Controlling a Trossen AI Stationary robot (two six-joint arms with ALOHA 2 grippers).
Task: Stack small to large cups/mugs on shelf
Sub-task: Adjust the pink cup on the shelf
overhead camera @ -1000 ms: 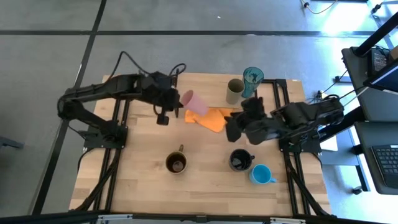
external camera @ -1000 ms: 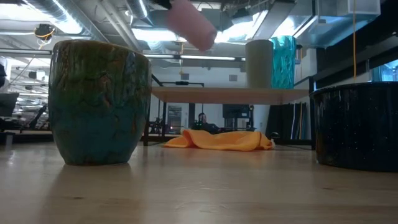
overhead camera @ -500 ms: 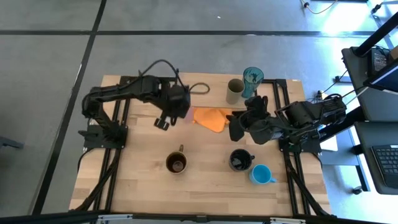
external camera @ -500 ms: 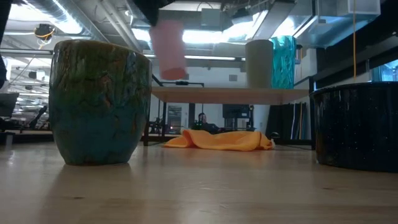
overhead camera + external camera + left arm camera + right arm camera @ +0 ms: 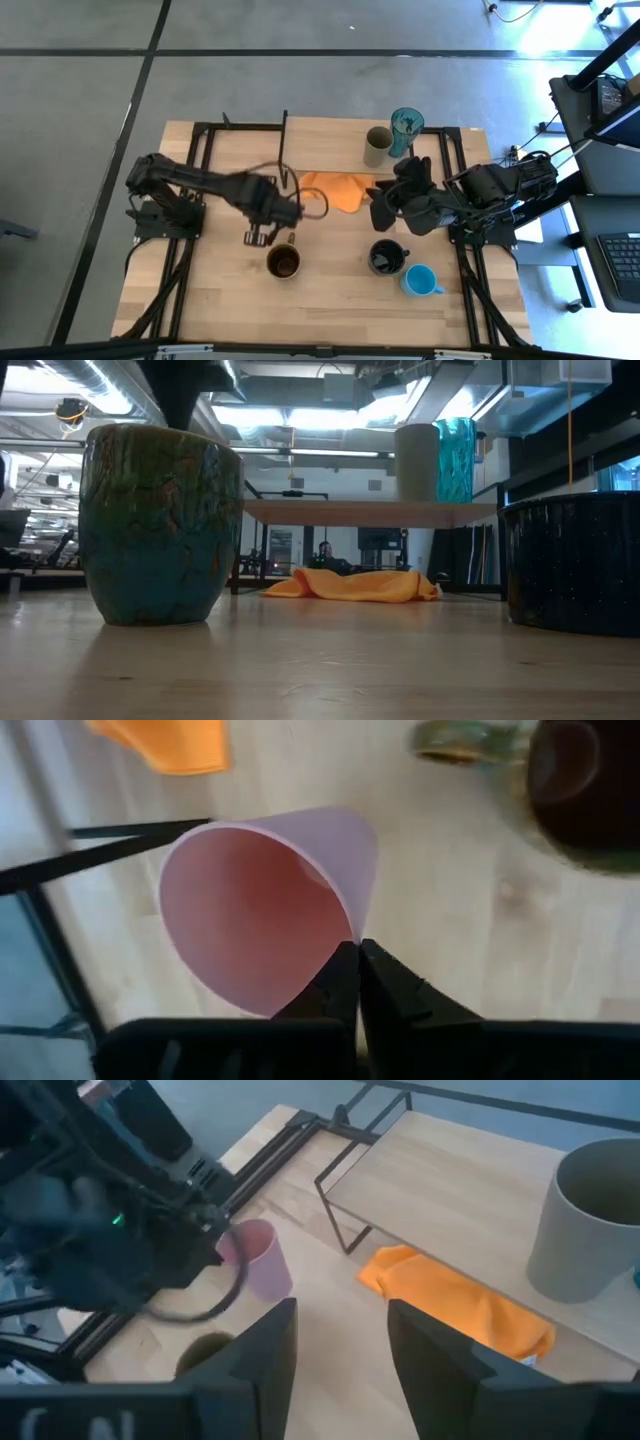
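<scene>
On the table's near half stand three mugs: the green-and-brown mug (image 5: 284, 262) towards the left, the black mug (image 5: 387, 257) to its right, and the light blue mug (image 5: 420, 281) just beside the black one, nearest the right corner. In the low view the green-and-brown mug (image 5: 160, 525) fills the left foreground and the black mug (image 5: 572, 563) the right, so they screen much of the table behind them.

Just behind the green-and-brown mug hangs the left gripper (image 5: 357, 955), its fingers pinching the rim of the pink cup (image 5: 265, 905) – one finger inside, one outside, the wall clamped between them. The cup's mouth faces the wrist camera.

The right gripper (image 5: 340, 1342) waits over the table's right side behind the black mug, its fingers spread with nothing between them.

Farther back the orange cloth (image 5: 337, 189) lies crumpled at the front edge of the shelf (image 5: 320, 135) – partly under it in the low view. On the shelf's right end stand the olive-grey cup (image 5: 378, 147) and, just right of it, the teal tumbler (image 5: 405, 128).
</scene>
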